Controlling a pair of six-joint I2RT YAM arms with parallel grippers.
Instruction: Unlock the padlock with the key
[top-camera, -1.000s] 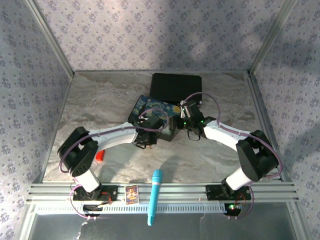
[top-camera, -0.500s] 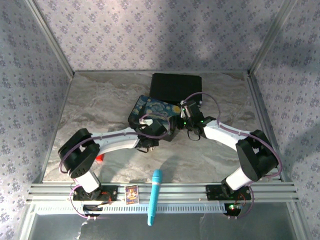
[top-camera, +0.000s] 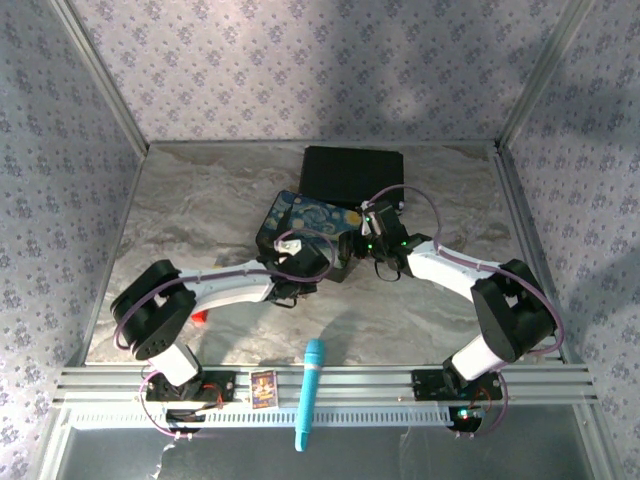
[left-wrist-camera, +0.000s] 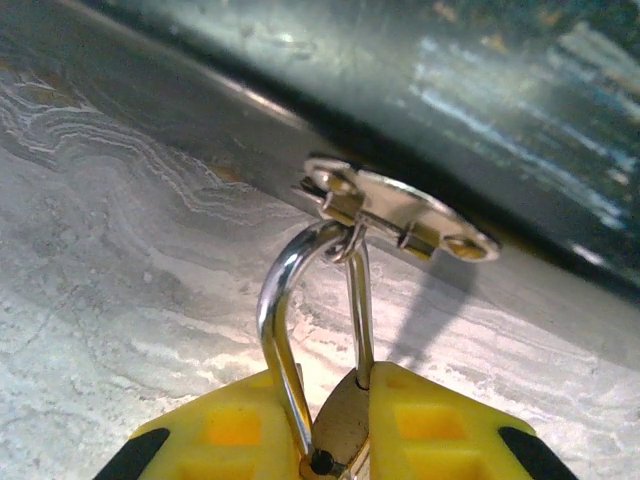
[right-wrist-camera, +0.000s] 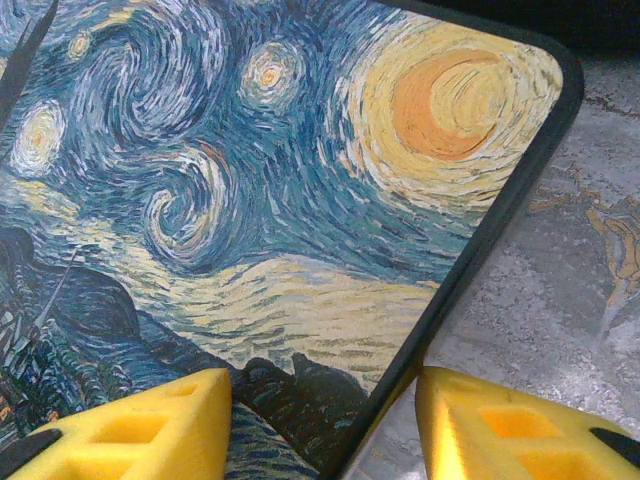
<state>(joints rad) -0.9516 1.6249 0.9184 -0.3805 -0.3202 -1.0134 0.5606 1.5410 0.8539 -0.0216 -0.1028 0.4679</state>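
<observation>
Straight to the padlock (left-wrist-camera: 270, 320): hooked by its silvery loop through the little metal hasp (left-wrist-camera: 415, 215) on the front of the painted box (right-wrist-camera: 250, 200), brass body hanging down at 6 o'clock in the left wrist view. Clamped there between the yellow fingers (left-wrist-camera: 440, 420) of the left gripper (left-wrist-camera: 335, 445), squeezed tight on the lock body. From above, tucked in at 6 o'clock of the box, mid-table, under the wrist.

Now the change: over the last second, swinging in with the left arm, dropping the elbow toward 7 o'clock and nudging the wrist down toward 6, closer against the box front. Looks like adjusting the hold on the lock, fingers slightly wider than before. No shift at all from the right arm.

Over at 3 o'clock of the box, spread wide on the right gripper (right-wrist-camera: 320, 430), straddling the box's corner edge and pinching nothing. Cannot tell whether bracing the box or just waiting.

Reading that for the task: holding and presenting the lock, not yet unlocking it. Cannot tell from here whether the loop sits fully home. Still needs the key brought to the keyhole, most likely a job for that free right gripper.
</observation>
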